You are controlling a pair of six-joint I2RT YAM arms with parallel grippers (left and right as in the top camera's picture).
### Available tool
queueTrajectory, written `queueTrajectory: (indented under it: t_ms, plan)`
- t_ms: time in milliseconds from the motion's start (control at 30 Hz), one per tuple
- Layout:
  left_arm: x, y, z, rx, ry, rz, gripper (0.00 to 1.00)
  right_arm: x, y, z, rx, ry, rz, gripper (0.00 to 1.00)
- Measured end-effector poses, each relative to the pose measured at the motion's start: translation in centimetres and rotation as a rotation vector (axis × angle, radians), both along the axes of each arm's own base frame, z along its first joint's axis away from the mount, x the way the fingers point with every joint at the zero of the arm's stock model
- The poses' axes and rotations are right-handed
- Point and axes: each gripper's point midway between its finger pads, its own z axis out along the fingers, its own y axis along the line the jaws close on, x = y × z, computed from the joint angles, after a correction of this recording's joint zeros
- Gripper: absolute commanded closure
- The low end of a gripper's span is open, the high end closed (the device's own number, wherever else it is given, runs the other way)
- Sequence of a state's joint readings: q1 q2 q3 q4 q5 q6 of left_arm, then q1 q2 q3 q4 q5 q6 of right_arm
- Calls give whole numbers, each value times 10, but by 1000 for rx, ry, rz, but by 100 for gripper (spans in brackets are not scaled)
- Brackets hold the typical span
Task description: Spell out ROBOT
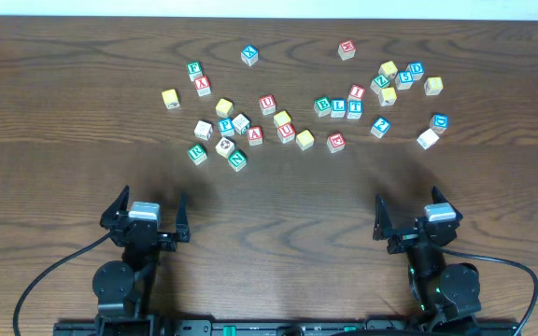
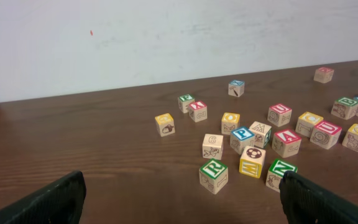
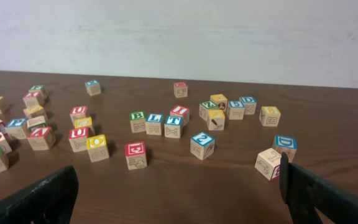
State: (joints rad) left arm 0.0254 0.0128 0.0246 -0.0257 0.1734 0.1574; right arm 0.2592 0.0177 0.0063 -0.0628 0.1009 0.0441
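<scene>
Nearest the lens in both wrist views: two black fingers [image 2: 48,200] apiece, low in the corners. Left gripper [image 1: 152,198] spread wide, nothing between the fingers, nothing touched. Right gripper [image 1: 407,198] the same: wide apart, empty. Both parked at the near side of the table [image 1: 63,187], well apart from every cube.

Counted 31 small wooden letter cubes from overhead, scattered flat across the far half of the dark wood. Seven with yellow tops.

R cube [image 1: 197,153], one, green print: left cluster, closest cube to the left gripper, near a ball-picture cube [image 1: 224,147] and a green N cube [image 1: 238,161].

B cube [image 1: 322,105], one, green print: right of centre, first in a side-by-side row of three with the blue L cube [image 1: 338,108] and the T cube [image 1: 354,110], blue print.

Yellow O cube [image 1: 304,140]: centre, between a red A cube [image 1: 255,136] and a red cube [image 1: 335,142].

Second yellow cube [image 1: 282,119]: just behind it, near the red U cube [image 1: 267,104]; letter hard to read.
</scene>
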Motion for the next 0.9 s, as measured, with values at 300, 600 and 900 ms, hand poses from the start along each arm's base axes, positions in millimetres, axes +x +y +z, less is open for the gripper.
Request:
queueTrajectory:
  t_ms: [300, 600, 900]
  plan:
    - [0, 0, 0, 0, 0, 0, 2, 0, 0, 0, 0, 0, 0, 1]
    - [0, 0, 0, 0, 0, 0, 3, 0, 0, 0, 0, 0, 0, 1]
    - [0, -1, 0, -29, 1, -1, 2, 0, 0, 0, 0, 0, 0, 1]
